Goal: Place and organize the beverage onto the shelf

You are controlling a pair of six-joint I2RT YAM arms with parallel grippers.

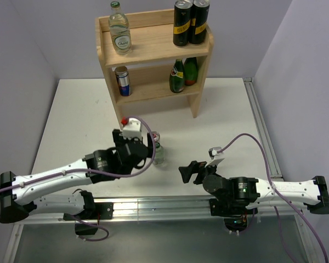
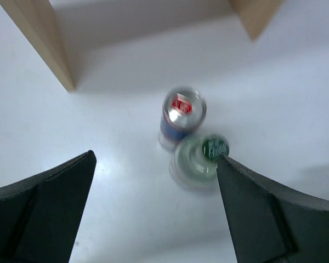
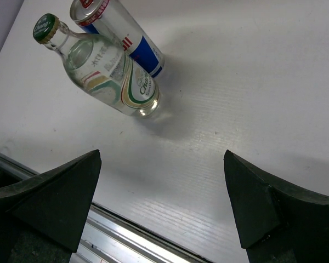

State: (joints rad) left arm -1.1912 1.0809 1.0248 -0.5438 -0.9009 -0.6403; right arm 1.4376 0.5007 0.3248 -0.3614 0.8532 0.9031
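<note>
Two drinks are left mid-frame on the desk (image 1: 88,109), clear bottle (image 3: 107,74) beside can (image 3: 126,35), six already on the shelf (image 1: 153,44); left end effector (image 2: 154,159) gapes empty above them, right end effector (image 3: 162,156) open, empty.

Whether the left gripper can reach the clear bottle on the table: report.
Probably yes: the left gripper is open just above the clear bottle; the blue can close beside it crowds one side.
</note>
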